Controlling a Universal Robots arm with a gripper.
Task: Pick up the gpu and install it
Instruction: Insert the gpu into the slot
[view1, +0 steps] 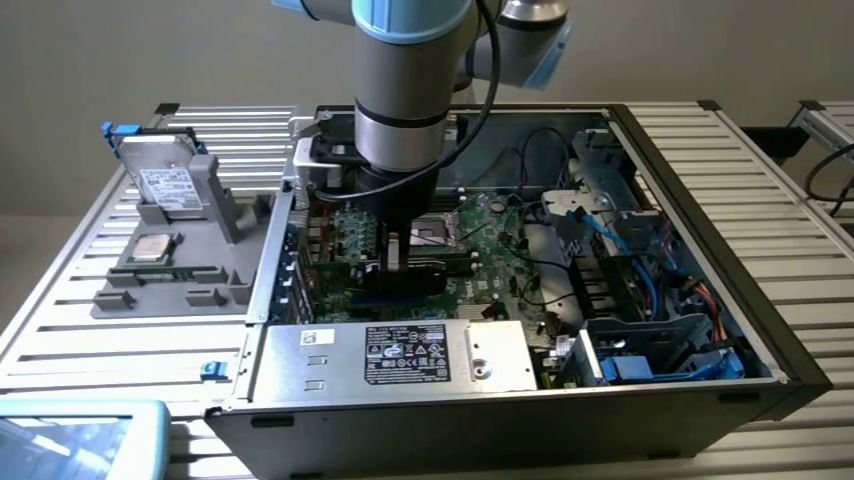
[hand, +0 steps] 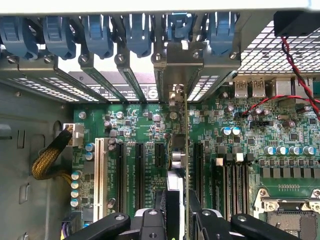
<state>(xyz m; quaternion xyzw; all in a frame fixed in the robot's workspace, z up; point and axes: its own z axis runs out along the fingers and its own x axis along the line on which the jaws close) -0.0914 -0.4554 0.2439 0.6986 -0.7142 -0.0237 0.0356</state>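
The gpu (hand: 173, 200) stands on edge between my gripper's fingers (hand: 150, 222), so the gripper (hand: 177, 225) is shut on it. Its thin green board edge runs up toward the case's rear slot openings, where its silver bracket end (hand: 175, 94) meets them. In the exterior view the gripper (view1: 398, 258) reaches down inside the open computer case and the gpu (view1: 400, 276) shows as a dark block low against the motherboard (view1: 501, 245), among the black expansion slots (hand: 140, 170). Whether the card's edge sits in a slot is hidden.
A row of blue slot latches (hand: 100, 35) lines the case rear. The CPU socket (hand: 287, 215) and memory slots lie beside the card. A power supply (view1: 400, 355) fills the case's near side, with cables (view1: 641, 250) on the exterior view's right. A grey tray (view1: 174, 280) outside holds a drive (view1: 167, 185).
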